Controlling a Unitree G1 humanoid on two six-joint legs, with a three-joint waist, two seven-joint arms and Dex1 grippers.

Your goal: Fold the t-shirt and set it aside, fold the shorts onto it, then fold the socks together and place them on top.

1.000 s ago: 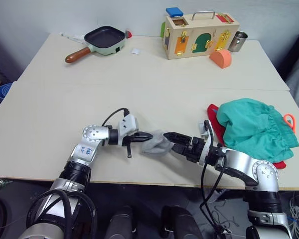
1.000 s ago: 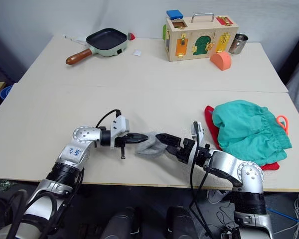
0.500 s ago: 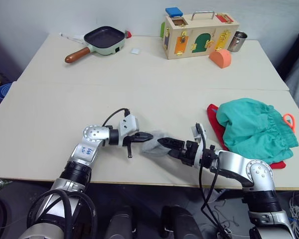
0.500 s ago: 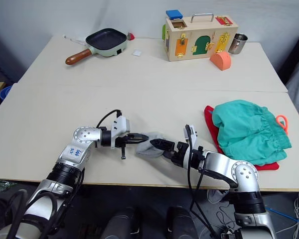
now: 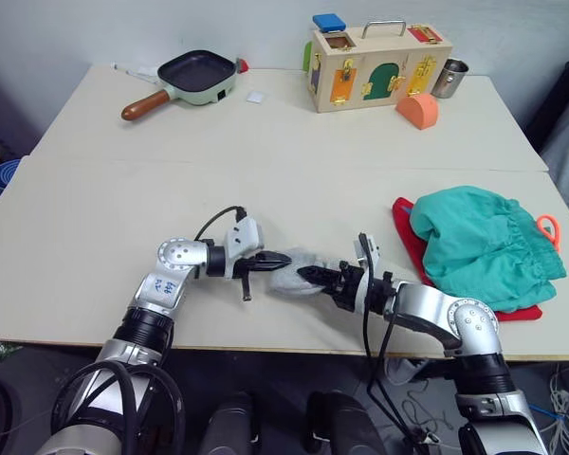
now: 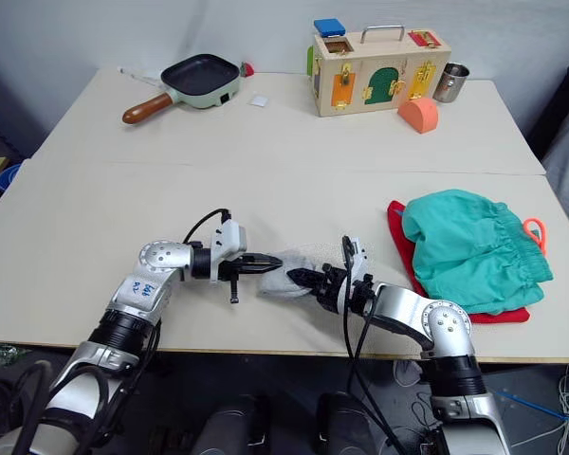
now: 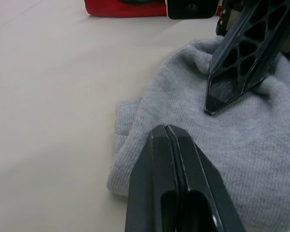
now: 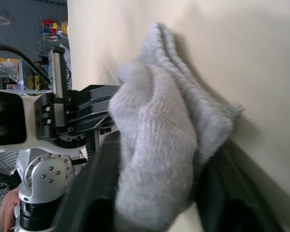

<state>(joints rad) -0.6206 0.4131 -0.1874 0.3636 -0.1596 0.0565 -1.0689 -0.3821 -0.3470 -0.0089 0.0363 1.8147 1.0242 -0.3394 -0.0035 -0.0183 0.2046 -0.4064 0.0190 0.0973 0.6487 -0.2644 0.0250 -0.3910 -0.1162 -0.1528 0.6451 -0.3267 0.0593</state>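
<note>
Risk: the socks [image 5: 299,268] are lying bunched near the table's [image 5: 95,209] front edge, and the two grippers are working on them from opposite sides, so the fabric is likely to slide or unfold instead of doubling over neatly.
Cause: the left gripper [image 7: 167,128] is pressing with its fingers shut together, seemingly with no cloth between them, so it is only pinning the near edge; any pull from the other arm may be dragging the bundle out from under it.
Right gripper [image 6: 300,277]: its fingers are standing partly open with the grey knit bulging between them, so it is gripping the socks' thick folded part.
Second risk: the two sets of black fingers are sitting very close, and a clash looks possible.
Shorts [image 5: 484,245]: lying rumpled on the t-shirt [image 5: 408,232] near the table's right edge, well apart from the socks.
Stage: the socks are not yet sitting on the pile.
</note>
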